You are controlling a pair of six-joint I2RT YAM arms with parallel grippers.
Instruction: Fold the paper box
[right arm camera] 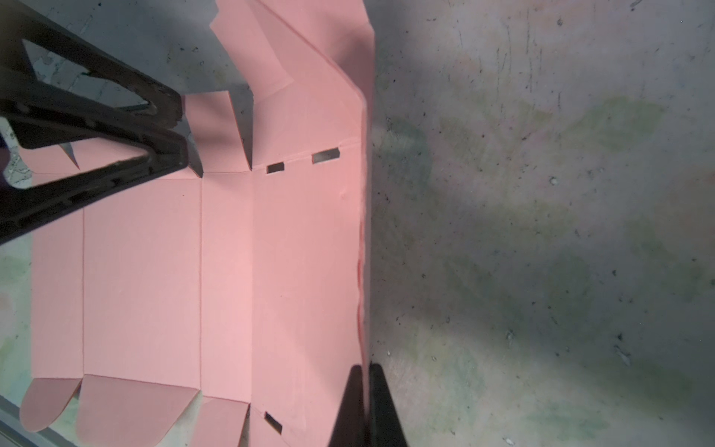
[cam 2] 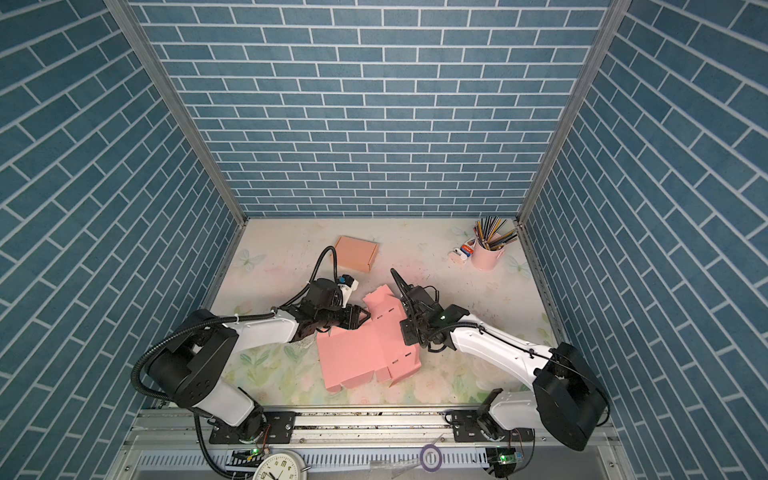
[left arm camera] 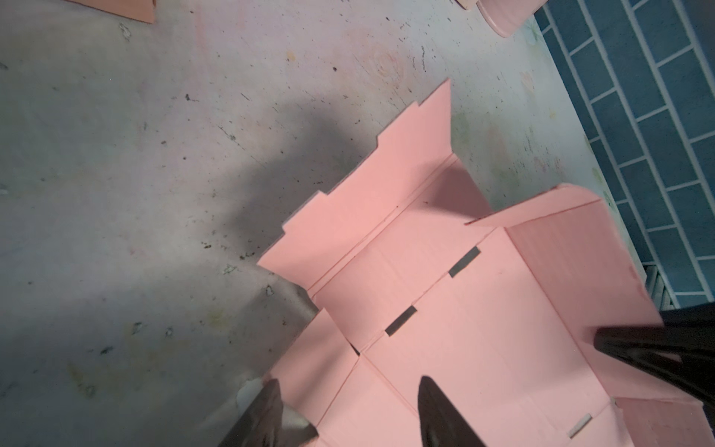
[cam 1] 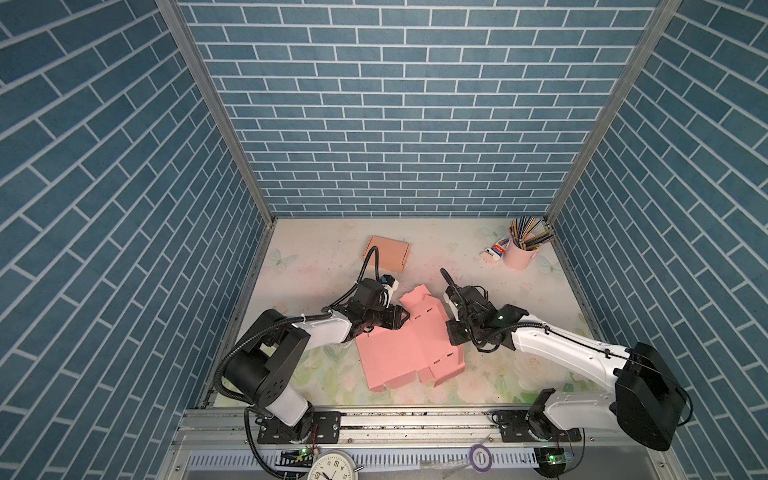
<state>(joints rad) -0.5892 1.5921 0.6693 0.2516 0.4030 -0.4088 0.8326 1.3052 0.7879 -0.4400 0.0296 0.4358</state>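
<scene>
The bench point(cam 1: 316, 266) is covered by a flowered mat. The paper box point(cam 1: 399, 353), a pink blank that is mostly unfolded, is laid flat on it between the two arms, nearer the near edge than the far one.

The right gripper point(right arm camera: 365, 373) is seen pinched together on the upturned long edge of the blank on the side toward the right edge of the bench. The left gripper point(left arm camera: 348, 381) is held over the opposite side with its jaws apart and nothing between them.

The greatest risk is judged to be the whole sheet being dragged or swung across the bench. It is gripped at one edge only, so any pull by the right arm would not be resisted.

Next, the pinched panel could be creased off its score line or torn, since thin card is being clamped at a single spot.

The tabbed flap point(left arm camera: 371, 201) at the far end appears only partly raised, and it could spring back flat if left unsupported.

Lastly, the small slots point(left arm camera: 400, 321) could be missed by the tabs if the walls are brought up crooked.
</scene>
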